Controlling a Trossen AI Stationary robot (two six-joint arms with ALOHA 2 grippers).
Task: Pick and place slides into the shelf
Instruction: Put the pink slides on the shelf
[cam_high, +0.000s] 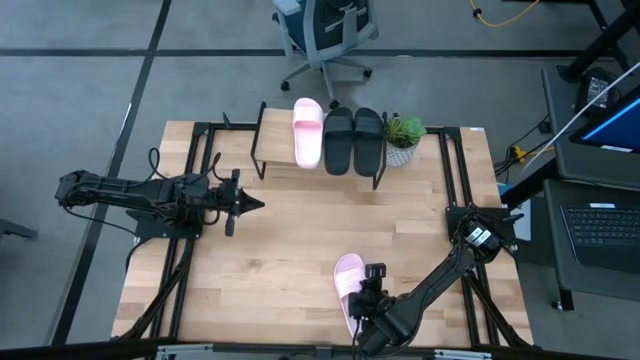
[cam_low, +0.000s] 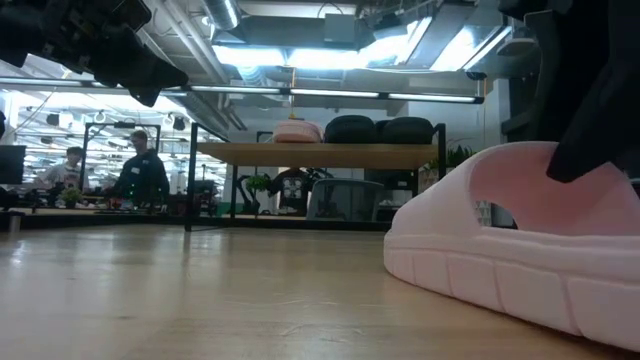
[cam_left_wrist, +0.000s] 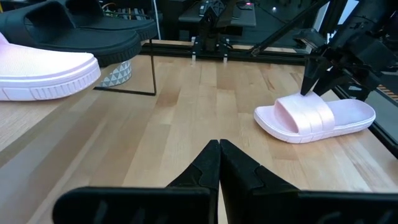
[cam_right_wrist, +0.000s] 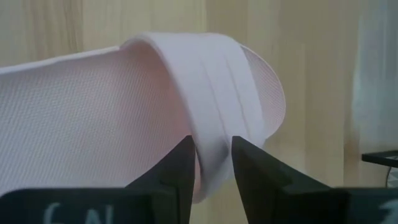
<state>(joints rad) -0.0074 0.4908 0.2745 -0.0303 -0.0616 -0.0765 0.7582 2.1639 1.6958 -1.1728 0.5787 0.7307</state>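
Left of the shelf (cam_high: 318, 140), the left gripper (cam_high: 252, 205) hovers, jaws together. Three slides sit on the shelf: one pink (cam_high: 307, 131), two black (cam_high: 353, 139). The right gripper (cam_high: 362, 303) straddles the fourth slide's (cam_high: 348, 277) strap, well apart from the shelf.

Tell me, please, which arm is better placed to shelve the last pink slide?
Right: the right gripper already straddles the pink slide's strap, while the left gripper waits shut, apart from it.

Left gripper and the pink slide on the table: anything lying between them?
Nothing. The left wrist view shows only bare tabletop from the left gripper to the pink slide.
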